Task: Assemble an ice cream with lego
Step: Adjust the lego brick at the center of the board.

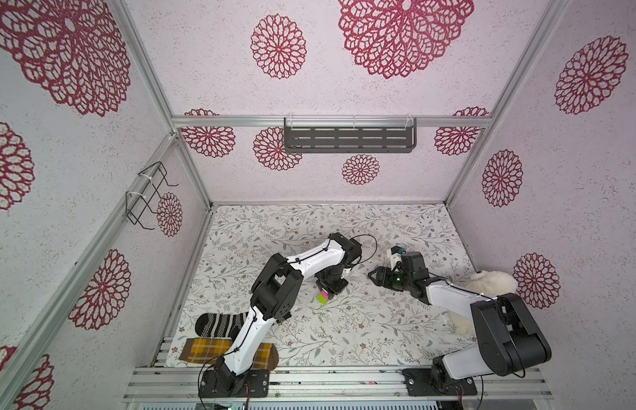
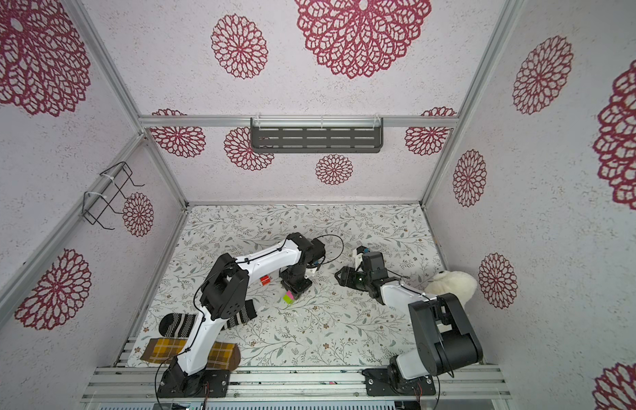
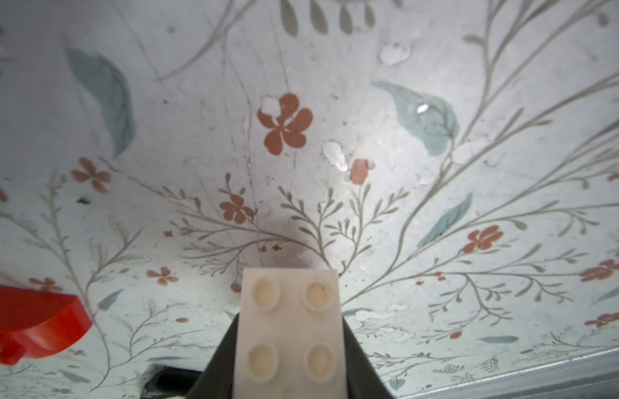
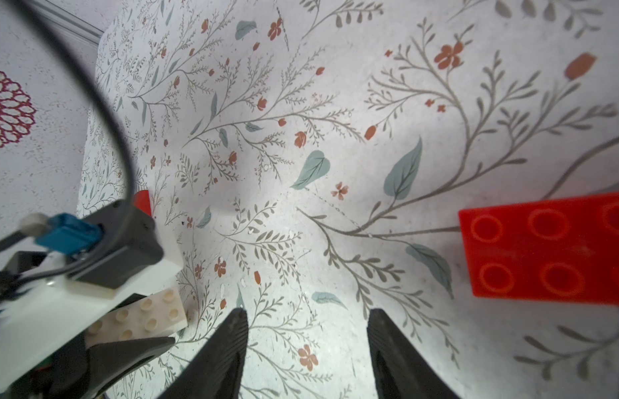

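1 cream-white brick (image 3: 290, 335) sits clamped between the fingers of the left gripper (image 3: 291, 316), near the centre of the table (image 1: 380, 337). The pink and lime green bricks (image 1: 322, 297) lie touching at its 7 o'clock, and a red brick (image 2: 265, 280) lies at its 9 o'clock. At its 3 o'clock the right gripper (image 4: 306, 312) hangs parted and empty, with a second red brick (image 4: 546, 248) near it.

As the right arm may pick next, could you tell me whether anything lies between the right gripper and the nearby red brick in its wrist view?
Nothing visible does; only bare table separates the open right gripper and the red brick. The left gripper, holding the cream-white brick, is on the opposite side.
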{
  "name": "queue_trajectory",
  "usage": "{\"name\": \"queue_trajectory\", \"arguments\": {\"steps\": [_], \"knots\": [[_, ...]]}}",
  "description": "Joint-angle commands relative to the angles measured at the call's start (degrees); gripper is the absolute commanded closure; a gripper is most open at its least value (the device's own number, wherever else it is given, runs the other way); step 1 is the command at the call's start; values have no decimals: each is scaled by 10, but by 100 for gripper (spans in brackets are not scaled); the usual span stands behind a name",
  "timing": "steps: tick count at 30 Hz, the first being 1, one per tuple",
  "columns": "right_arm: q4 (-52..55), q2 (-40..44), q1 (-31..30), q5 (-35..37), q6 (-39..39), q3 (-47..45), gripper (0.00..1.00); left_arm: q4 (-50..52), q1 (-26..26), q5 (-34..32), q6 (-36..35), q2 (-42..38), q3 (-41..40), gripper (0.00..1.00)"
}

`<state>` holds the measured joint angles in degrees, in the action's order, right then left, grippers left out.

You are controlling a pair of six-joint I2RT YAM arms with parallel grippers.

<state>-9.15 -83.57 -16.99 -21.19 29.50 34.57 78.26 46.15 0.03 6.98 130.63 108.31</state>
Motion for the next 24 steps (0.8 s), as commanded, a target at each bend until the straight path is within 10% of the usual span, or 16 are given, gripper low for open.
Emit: {"name": "queue_trajectory", "arguments": {"steps": [1, 12, 24], "knots": [[-9, 4, 5, 3, -7, -2, 41, -57, 4, -11, 13, -57, -25, 91], [-14, 57, 6, 78, -11, -24, 41, -498, -3, -7, 110, -223, -279, 100], [-44, 91, 6, 132, -15, -54, 41, -810, 37, -119, 120, -224, -464, 100]]}}
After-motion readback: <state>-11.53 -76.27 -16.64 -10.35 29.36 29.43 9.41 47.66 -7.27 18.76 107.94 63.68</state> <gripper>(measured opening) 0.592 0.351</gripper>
